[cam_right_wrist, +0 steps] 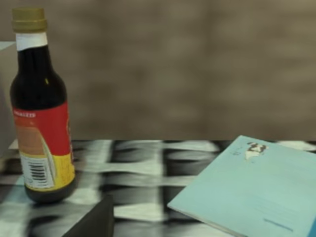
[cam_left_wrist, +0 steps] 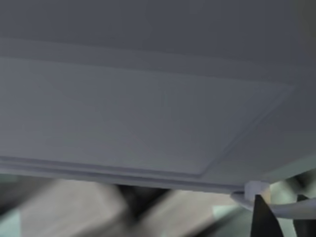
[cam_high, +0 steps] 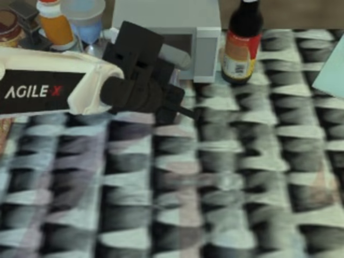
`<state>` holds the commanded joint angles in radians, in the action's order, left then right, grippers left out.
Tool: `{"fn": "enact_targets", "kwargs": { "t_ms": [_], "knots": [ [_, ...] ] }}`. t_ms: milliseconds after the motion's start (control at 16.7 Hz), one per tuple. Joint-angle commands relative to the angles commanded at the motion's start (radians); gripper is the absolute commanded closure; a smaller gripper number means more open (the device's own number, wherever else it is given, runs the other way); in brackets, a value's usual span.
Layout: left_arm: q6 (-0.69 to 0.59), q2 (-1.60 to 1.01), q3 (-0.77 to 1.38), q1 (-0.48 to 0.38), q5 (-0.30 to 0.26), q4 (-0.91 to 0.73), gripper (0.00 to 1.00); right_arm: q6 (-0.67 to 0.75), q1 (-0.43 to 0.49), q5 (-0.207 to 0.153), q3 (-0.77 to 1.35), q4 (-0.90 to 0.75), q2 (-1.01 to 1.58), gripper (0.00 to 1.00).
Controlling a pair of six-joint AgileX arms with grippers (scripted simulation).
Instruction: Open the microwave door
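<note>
The light grey microwave [cam_high: 166,16] stands at the back middle of the table, its control strip [cam_high: 207,54] on the front's right. The microwave door [cam_high: 176,55] seems to stand slightly ajar, its free edge angled toward the table's front. My left arm reaches in from the left, and its black left gripper [cam_high: 185,110] sits at the door's lower free corner. The door panel [cam_left_wrist: 148,113] fills the left wrist view. The left gripper [cam_left_wrist: 284,215] has its dark fingers close to the pale door handle [cam_left_wrist: 256,190]. Only a dark sliver of my right gripper [cam_right_wrist: 98,219] shows.
A dark sauce bottle [cam_high: 243,45] [cam_right_wrist: 42,108] stands just right of the microwave. A pale blue booklet [cam_high: 330,72] [cam_right_wrist: 256,187] lies at the right edge. An orange bottle [cam_high: 54,24], a blue cup [cam_high: 86,19] and a dark jar [cam_high: 8,29] crowd the back left.
</note>
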<state>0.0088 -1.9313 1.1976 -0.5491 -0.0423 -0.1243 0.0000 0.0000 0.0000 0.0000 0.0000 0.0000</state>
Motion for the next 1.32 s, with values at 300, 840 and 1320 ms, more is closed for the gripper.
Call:
{"fn": "enact_targets", "kwargs": {
  "t_ms": [300, 840, 1320],
  "knots": [
    [0.006, 0.003, -0.007, -0.002, -0.016, -0.001, 1.0, 0.0, 0.0, 0.0, 0.0, 0.0, 0.0, 0.0],
    [0.051, 0.021, -0.029, 0.02, -0.044, 0.004, 1.0, 0.0, 0.0, 0.0, 0.0, 0.0, 0.0, 0.0],
    [0.051, 0.021, -0.029, 0.02, -0.044, 0.004, 1.0, 0.0, 0.0, 0.0, 0.0, 0.0, 0.0, 0.0]
  ]
}}
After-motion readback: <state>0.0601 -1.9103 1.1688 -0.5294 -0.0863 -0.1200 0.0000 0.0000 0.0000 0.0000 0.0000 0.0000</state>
